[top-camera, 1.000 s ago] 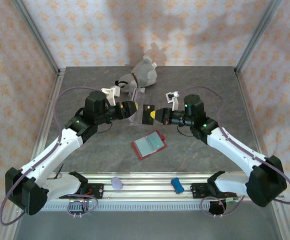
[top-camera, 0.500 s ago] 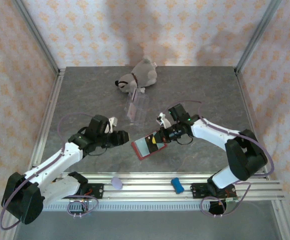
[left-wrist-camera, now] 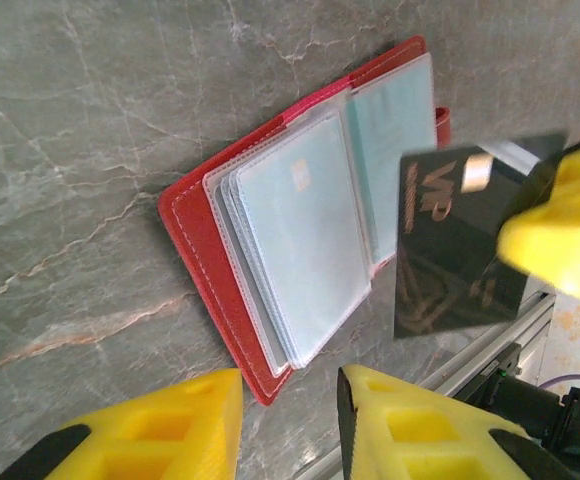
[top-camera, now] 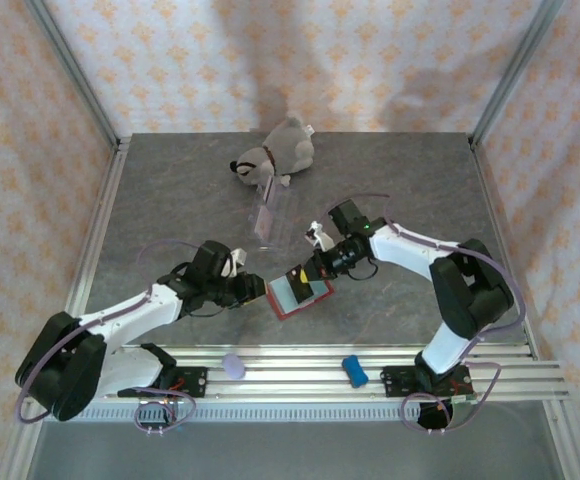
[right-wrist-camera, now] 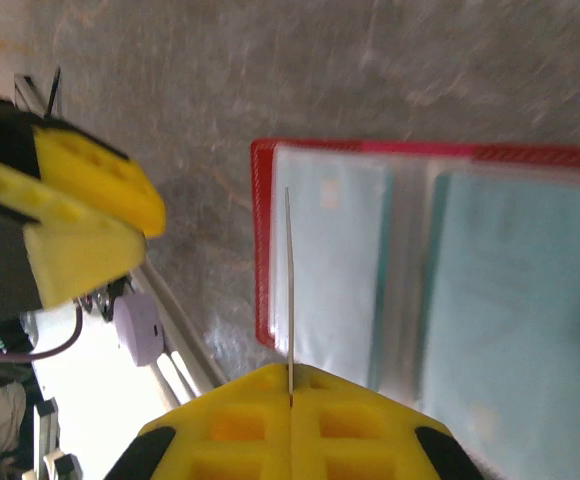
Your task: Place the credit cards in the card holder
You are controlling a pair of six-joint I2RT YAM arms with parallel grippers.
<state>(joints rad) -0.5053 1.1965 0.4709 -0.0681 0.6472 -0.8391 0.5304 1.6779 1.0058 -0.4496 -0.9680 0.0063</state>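
Open flat on the grey surface (top-camera: 170, 190), clear sleeves facing up: the red card holder (top-camera: 298, 293) (left-wrist-camera: 195, 225) (right-wrist-camera: 260, 250). Tucked inside those sleeves, a teal credit card (left-wrist-camera: 305, 240) with a small chip. Over the card holder's far corner, clamped tight on a black credit card (top-camera: 297, 272) (left-wrist-camera: 455, 245) (right-wrist-camera: 289, 290): the right end effector (top-camera: 308, 268) (right-wrist-camera: 290, 395). Held on edge, with the free end just above the sleeves near the card holder's outer border; touching or not, cannot tell. Just beside the card holder's left edge, low over the surface: the left end effector (top-camera: 255, 289) (left-wrist-camera: 290, 410), jaws apart with nothing between them, and the card holder's near corner in line with the gap. Beyond the card holder, toward the back wall: a clear plastic case (top-camera: 270, 215), then a grey plush toy (top-camera: 278, 152). On the rail (top-camera: 290, 380) nearer than the card holder: a lilac object (top-camera: 233, 366) and a blue object (top-camera: 355, 370).
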